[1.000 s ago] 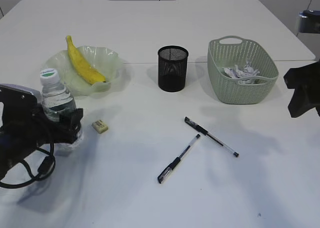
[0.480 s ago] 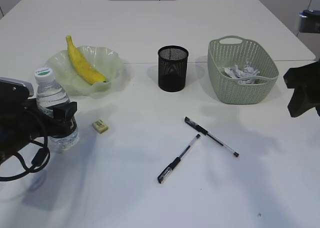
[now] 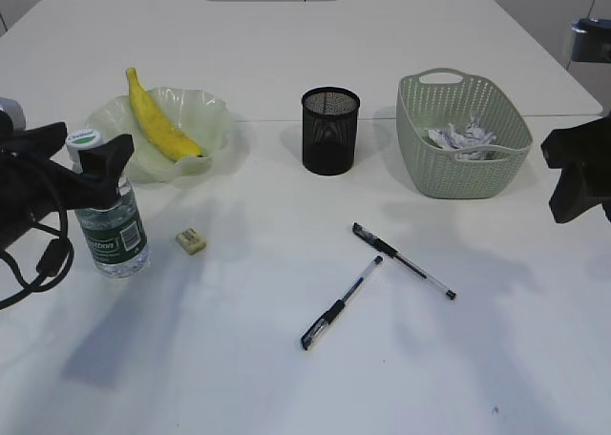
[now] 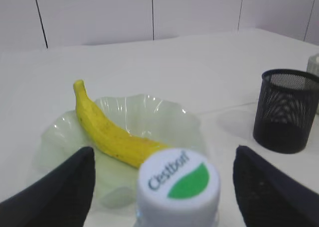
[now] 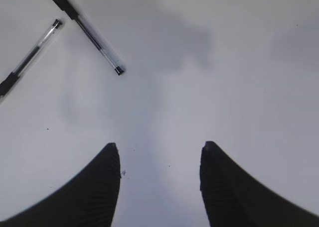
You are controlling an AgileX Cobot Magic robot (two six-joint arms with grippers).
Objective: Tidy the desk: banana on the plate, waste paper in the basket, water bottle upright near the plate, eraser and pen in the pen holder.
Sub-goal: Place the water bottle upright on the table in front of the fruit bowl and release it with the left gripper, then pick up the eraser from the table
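The water bottle (image 3: 113, 230) stands upright on the table in front of the plate (image 3: 212, 109). My left gripper (image 3: 91, 147) is open at cap height; its fingers stand wide apart either side of the white and green cap (image 4: 178, 179) without touching it. The banana (image 3: 158, 120) lies on the plate; both show in the left wrist view, banana (image 4: 114, 137) and plate (image 4: 159, 112). The eraser (image 3: 191, 240) lies right of the bottle. Two pens (image 3: 401, 260) (image 3: 342, 302) lie mid-table. My right gripper (image 3: 573, 182) is open and empty, above bare table (image 5: 159, 147).
The black mesh pen holder (image 3: 330, 130) stands behind the pens, also seen in the left wrist view (image 4: 284, 112). The green basket (image 3: 458, 182) at the back right holds crumpled paper (image 3: 463, 134). The right wrist view shows both pens (image 5: 84, 28) (image 5: 27, 57) at its upper left.
The left gripper stood the tilted bottle upright, let go of its body and rose to cap height. The bottle now stands alone. The right arm has not moved.
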